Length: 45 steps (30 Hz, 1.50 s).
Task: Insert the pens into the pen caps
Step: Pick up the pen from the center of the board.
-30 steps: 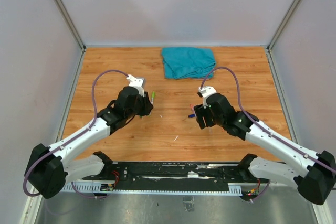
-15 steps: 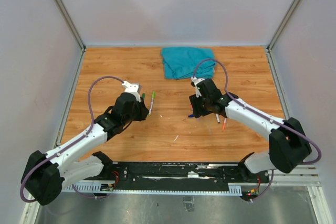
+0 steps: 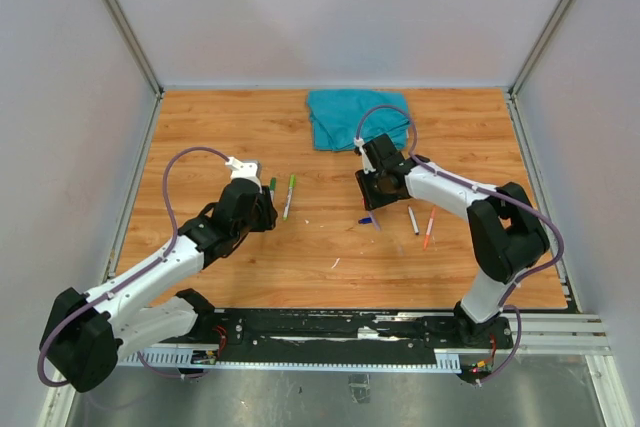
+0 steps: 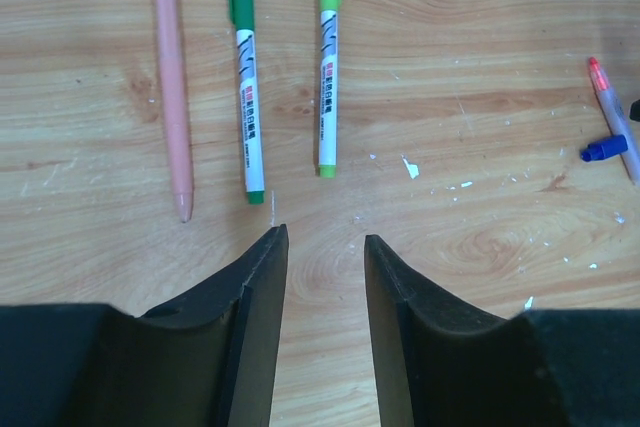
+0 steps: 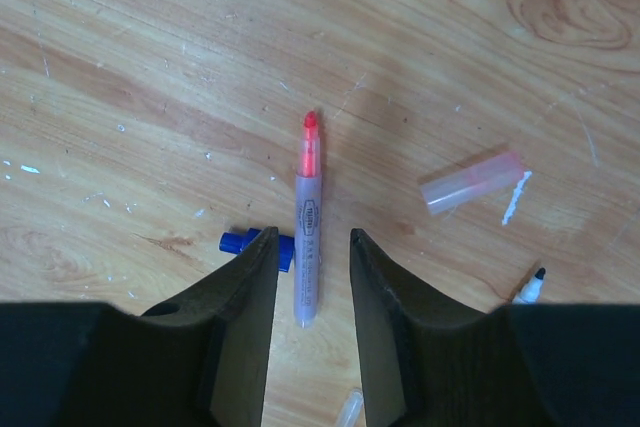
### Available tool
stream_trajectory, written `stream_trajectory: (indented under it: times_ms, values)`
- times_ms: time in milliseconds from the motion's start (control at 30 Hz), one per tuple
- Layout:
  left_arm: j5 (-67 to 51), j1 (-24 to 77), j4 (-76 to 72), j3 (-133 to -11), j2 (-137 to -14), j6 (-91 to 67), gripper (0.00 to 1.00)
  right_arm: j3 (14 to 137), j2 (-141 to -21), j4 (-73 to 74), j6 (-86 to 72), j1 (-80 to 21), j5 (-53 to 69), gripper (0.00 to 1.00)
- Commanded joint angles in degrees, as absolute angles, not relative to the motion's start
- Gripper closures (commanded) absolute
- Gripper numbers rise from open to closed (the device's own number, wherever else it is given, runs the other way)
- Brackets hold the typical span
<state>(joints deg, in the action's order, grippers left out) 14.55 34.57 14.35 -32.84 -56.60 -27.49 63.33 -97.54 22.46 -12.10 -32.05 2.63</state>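
Both apart: left gripper (image 4: 322,239) empty; right gripper (image 5: 311,235) straddling red pen (image 5: 309,187) (blue cap (image 5: 237,242) partly behind finger).

Just ahead of the parted left fingers (image 4: 258,307) the wooden bench (image 4: 450,67) is bare; beyond lie a pale pink pen (image 4: 172,87), a white dark-green-capped pen (image 4: 245,77) and a white light-green-capped pen (image 4: 327,57) side by side, narrow wood between them. To their right the wood is free up to a small blue cap (image 4: 603,149). The right fingers (image 5: 240,317) straddle a pale red-tipped pen (image 5: 308,237), the blue cap just beside one fingertip; a translucent pink cap (image 5: 470,184) lies apart, a black-tipped pen (image 5: 530,289) nearer.
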Motion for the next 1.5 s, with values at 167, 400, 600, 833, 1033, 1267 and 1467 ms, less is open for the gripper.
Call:
stream_trajectory:
  times_ms: [167,400,600,833,1033,1267,1467]
  values:
    - [18.96,34.19,14.53,-33.79,-51.42,-28.24,0.58,66.7,-101.25,25.29,-10.37,-31.63,4.28,0.66]
    - [20.33,34.19,14.24,-32.42,-48.47,-28.26,0.56,67.37,-103.59,25.56,-10.55,-31.62,4.1,0.68]
    - [20.23,34.19,14.38,-31.62,-48.17,-28.78,0.56,67.82,-105.21,26.15,-10.63,-31.66,3.9,0.73]
    - [18.26,34.23,13.01,-30.49,-48.66,-28.54,0.57,66.69,-105.07,27.25,-10.49,-31.59,1.8,0.82]
    - [13.7,34.11,8.49,-28.43,-48.87,-27.94,0.6,65.04,-99.53,25.84,-10.67,-31.64,2.04,0.86]
    - [4.87,34.1,-1.37,-25.05,-48.03,-28.75,0.57,56.19,-82.82,17.71,-11.51,-31.62,4.81,0.88]
    - [0.25,34.19,-3.96,-26.24,-49.04,-27.47,0.49,48.19,-72.0,10.12,-15.79,-31.57,10.68,0.89]
